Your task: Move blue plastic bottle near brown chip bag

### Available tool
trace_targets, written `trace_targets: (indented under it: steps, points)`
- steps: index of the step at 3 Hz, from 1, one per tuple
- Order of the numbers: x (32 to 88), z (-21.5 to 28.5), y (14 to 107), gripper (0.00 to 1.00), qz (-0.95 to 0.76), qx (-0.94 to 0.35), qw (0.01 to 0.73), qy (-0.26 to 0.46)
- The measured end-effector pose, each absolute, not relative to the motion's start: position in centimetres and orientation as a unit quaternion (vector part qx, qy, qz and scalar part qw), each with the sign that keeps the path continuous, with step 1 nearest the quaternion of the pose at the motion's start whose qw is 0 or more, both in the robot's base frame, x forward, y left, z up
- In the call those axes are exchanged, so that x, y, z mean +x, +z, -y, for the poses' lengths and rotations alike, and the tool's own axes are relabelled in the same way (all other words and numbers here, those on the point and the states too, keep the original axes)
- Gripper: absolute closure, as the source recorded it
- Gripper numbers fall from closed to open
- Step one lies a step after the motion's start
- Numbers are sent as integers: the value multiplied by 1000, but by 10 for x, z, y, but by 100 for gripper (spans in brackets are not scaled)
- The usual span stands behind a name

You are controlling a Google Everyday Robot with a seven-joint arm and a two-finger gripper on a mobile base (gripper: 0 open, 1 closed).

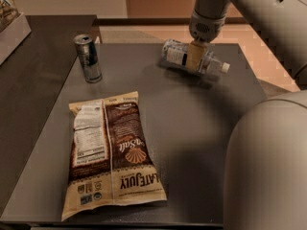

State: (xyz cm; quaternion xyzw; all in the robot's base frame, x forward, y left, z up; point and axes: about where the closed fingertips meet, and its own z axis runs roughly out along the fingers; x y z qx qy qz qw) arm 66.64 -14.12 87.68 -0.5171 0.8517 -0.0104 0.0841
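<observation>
The blue plastic bottle [175, 53] lies on its side at the back right of the dark table [201, 123], with its white cap pointing right. My gripper [194, 57] comes down from above and is shut around the bottle's middle, with one tan finger across its front. A shadow under the bottle suggests it is slightly off the table. The brown chip bag [112, 152] lies flat at the front left, well apart from the bottle, with its shell logo and "LATE JULY" lettering showing.
A slim blue-and-silver can [88, 58] stands upright at the back left, behind the bag and left of the bottle. My pale robot body [268, 166] fills the lower right. A box [9, 20] sits on the neighbouring surface at the far left.
</observation>
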Motion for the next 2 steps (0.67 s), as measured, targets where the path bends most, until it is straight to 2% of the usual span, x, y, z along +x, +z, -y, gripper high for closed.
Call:
trace_targets:
  steps: [2]
  points:
    - [594,117,903,100,-829,-554,81,10]
